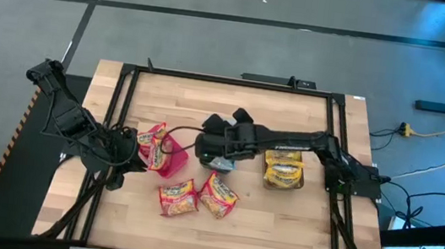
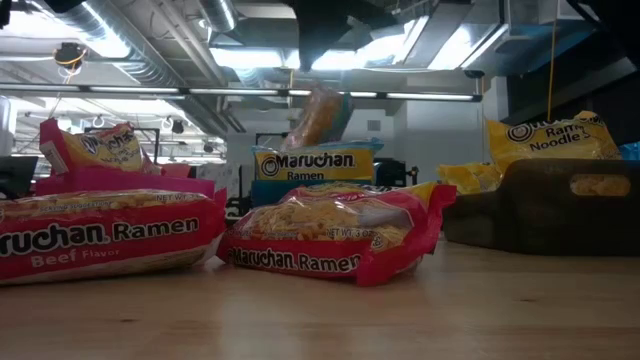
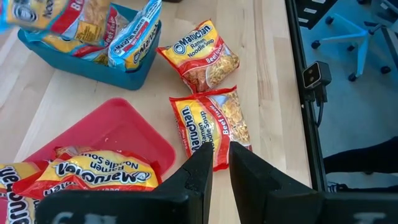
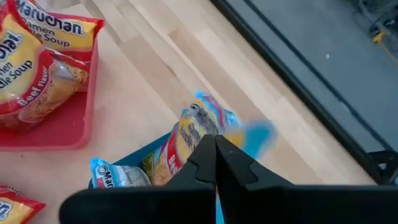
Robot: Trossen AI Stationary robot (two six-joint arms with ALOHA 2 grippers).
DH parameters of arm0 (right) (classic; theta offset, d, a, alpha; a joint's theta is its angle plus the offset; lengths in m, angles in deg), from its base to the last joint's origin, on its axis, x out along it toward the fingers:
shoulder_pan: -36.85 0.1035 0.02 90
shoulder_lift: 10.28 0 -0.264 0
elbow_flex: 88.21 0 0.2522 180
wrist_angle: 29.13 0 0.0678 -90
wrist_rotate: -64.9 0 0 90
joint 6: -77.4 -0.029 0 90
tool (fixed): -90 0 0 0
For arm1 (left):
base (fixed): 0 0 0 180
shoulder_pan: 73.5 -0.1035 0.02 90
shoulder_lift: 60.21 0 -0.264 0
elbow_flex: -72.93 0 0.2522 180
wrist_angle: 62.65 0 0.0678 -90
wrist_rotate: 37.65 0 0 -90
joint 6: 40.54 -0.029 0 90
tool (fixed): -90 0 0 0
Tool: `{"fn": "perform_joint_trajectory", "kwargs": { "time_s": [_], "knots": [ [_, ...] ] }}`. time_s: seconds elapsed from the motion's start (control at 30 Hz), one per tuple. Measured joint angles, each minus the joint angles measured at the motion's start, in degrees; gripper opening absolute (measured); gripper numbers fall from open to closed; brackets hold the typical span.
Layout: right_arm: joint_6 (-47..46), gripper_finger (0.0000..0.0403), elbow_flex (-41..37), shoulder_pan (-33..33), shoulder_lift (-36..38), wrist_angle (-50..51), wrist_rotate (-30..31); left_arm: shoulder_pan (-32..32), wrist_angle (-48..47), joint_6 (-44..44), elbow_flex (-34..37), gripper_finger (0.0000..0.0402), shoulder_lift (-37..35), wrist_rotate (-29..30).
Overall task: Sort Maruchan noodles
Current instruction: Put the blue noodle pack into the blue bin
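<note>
Wooden tabletop (image 1: 233,109) inside a black frame, with grey floor around it, is what I work on. My right gripper (image 4: 216,146) sits over the teal bin (image 3: 93,65), its fingers pinched together on the top edge of a light-blue packet (image 4: 208,121) that hangs just below the tips, blurred. My judgement is that this packet is in transit to the teal bin, where other blue packets already lie. To do it well I would keep the pinch firm on the crinkly seam, lower until the packet rests among the others, and only then let go, so it does not slide over the wall.

My left gripper (image 3: 217,162) waits with fingers slightly parted and nothing between them, beside the pink bin (image 3: 99,134), which holds red beef packets. Just ahead of those fingertips lies one red packet (image 3: 211,124) flat on the wood, and a second red packet (image 3: 199,53) beyond it, nearer the teal bin. Yellow packets (image 1: 283,168) sit in a dark bin beneath the right arm.
</note>
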Motion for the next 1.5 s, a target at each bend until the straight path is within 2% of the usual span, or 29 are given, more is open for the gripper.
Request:
{"fn": "perform_joint_trajectory", "kwargs": {
  "time_s": [0.17,0.37,0.53,0.63,0.8,0.93,1.1,1.27,1.5],
  "knots": [
    [0.09,0.0,0.0,-0.53,0.0,0.04,-1.68,0.02,0.0,0.0,0.0,0.0047,0.0,0.07],
    [0.11,0.0001,0.0,-0.54,0.0,2.41,-8.11,0.01,-0.19,-0.01,0.0,0.0047,0.0,1.14],
    [0.12,0.0023,0.0,-1.43,0.0,10.83,-6.62,0.02,-0.24,-0.01,0.0,0.0047,0.0,1.22],
    [1.68,0.0056,-0.6,-2.87,0.05,13.31,-10.03,0.02,-0.31,-0.02,0.0,0.0047,0.0,1.43],
    [4.75,0.0144,-3.7,-5.45,0.01,11.83,-18.72,0.02,-1.27,0.15,0.0,0.0047,0.0,2.73],
    [9.45,0.0213,-6.03,-8.13,-0.11,12.35,-21.07,0.01,-1.39,0.16,0.0,0.0047,0.01,2.78],
    [17.39,0.026,-7.41,-11.26,-0.04,10.75,-30.44,0.02,-1.51,0.15,0.0,0.0047,0.01,2.8],
    [19.52,0.0249,-8.67,-13.46,-0.04,9.13,-35.64,0.0,-1.53,0.15,0.0,0.0047,0.02,3.03],
    [21.07,0.0171,-8.68,-14.16,-0.04,6.21,-39.54,0.0,-3.5,0.15,0.0,0.0047,0.0,4.17]
  ]
}}
